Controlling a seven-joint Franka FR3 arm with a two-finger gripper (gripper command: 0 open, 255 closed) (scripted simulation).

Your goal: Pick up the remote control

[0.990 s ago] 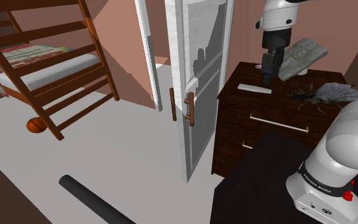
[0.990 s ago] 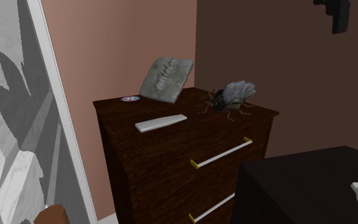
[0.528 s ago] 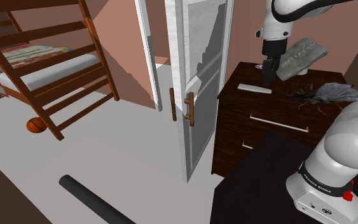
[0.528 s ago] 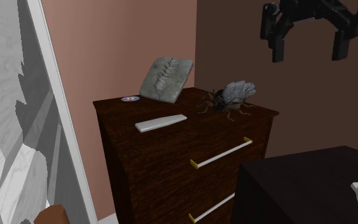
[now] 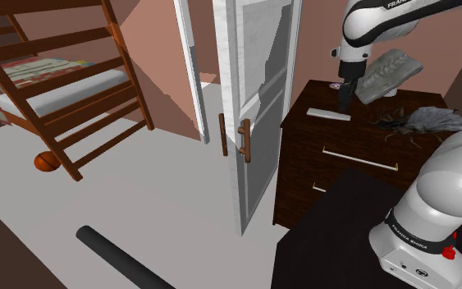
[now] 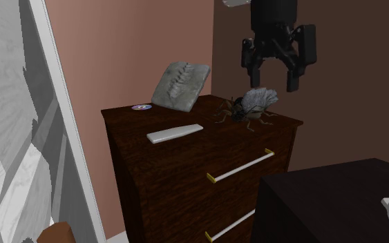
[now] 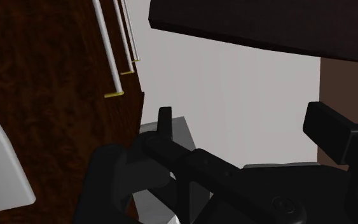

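I see the gripper (image 6: 271, 78) hanging in the air in front of the dresser (image 6: 186, 181), its two black fingers spread apart with nothing between them. The remote (image 6: 175, 133), a flat white bar, lies on the dresser top near the front edge, untouched. Behind it a grey slab (image 6: 180, 84) leans on the wall beside a small disc (image 6: 141, 107), and an insect figure (image 6: 249, 107) stands on the dresser.

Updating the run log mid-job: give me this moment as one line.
phase: pre-grasp | claw: open, empty, raised in front of dresser | remote control: flat on dresser top, not grasped
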